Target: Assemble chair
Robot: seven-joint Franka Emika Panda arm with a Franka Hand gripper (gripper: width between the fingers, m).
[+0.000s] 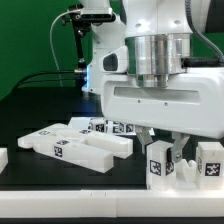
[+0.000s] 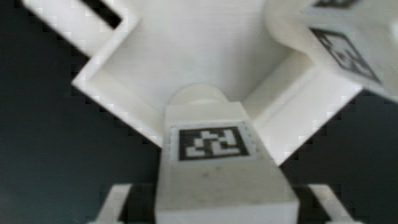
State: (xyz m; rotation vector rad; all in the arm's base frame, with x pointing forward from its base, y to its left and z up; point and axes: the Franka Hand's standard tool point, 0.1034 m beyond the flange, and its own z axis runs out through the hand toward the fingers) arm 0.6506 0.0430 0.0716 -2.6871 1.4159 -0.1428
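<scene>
- Green backdrop (image 1: 20,40) stands behind a black surface (image 1: 30,112), with a low white border rail (image 1: 60,192) along its near edge.
- White arm (image 1: 160,50) reaches straight down over the part of the surface at the exterior view's right.
- Loose chair pieces are spread over the surface. A forked piece with two long prongs and square tags lies at the exterior view's left.
- At the exterior view's right, an upright tagged block (image 1: 210,160) stands just beside the spot where the arm comes down.
- In the wrist view, a tagged bar (image 2: 214,150) sits between the jaws, its tag facing the camera.
- Behind that bar lies a white notched slab (image 2: 125,70), with a second tagged piece (image 2: 338,45) near it.
- The jaws stand partway closed, one on each side of the tagged bar. They press on it.
</scene>
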